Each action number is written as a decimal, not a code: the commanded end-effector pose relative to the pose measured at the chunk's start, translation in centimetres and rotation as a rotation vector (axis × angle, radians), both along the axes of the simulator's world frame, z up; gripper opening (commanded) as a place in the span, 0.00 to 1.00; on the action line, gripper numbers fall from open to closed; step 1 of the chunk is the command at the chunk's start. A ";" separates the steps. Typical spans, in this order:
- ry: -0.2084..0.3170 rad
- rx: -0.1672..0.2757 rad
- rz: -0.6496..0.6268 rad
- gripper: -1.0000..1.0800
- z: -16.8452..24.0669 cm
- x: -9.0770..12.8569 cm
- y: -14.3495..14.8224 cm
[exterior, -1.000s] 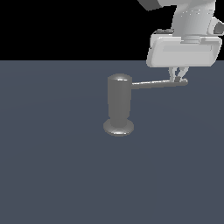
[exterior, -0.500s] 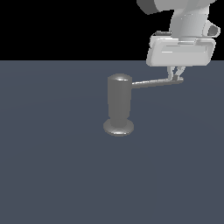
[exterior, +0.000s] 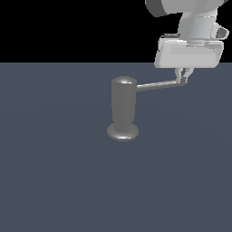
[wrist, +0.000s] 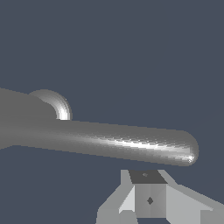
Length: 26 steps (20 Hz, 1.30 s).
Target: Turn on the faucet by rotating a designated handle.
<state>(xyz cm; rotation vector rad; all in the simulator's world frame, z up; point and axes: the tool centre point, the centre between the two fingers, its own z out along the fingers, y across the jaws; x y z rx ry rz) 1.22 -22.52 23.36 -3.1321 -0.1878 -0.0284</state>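
Observation:
The faucet (exterior: pixel 123 106) is a dull grey upright cylinder on a round disc foot, standing mid-scene in the exterior view. Its handle (exterior: pixel 156 85), a slim rod, sticks out toward the exterior view's right. My gripper (exterior: pixel 183 77) hangs at the rod's rounded tip, with its fingers together and pressed against the side of the tip, not around it. In the wrist view the handle (wrist: pixel 122 142) runs across the picture. The shut gripper (wrist: pixel 148 199) sits right beside its rounded end, and part of the faucet (wrist: pixel 17 116) body shows at the edge.
The faucet stands on a flat dark blue-grey floor (exterior: pixel 54 181). My white hand and arm (exterior: pixel 190 50) hang over the handle's tip.
The handle's tip has swung a little farther back, rising slightly in the exterior view. My gripper has moved with it, toward the exterior view's left and up.

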 end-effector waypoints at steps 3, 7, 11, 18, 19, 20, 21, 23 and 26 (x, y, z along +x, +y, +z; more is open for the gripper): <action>-0.001 -0.001 0.005 0.00 -0.1 1.6 0.6; 0.000 -0.001 0.003 0.00 -0.2 2.9 0.9; 0.002 -0.001 0.000 0.00 -0.3 4.0 1.1; 0.005 -0.002 -0.004 0.00 -0.5 6.0 1.4; 0.005 -0.002 -0.004 0.00 -0.5 6.3 1.5; 0.006 -0.002 -0.005 0.00 -0.5 6.6 1.5; 0.006 -0.002 -0.005 0.00 -0.5 6.8 1.6; 0.007 -0.002 -0.006 0.00 -0.6 7.4 1.7; 0.008 -0.002 -0.008 0.00 -0.7 8.1 1.8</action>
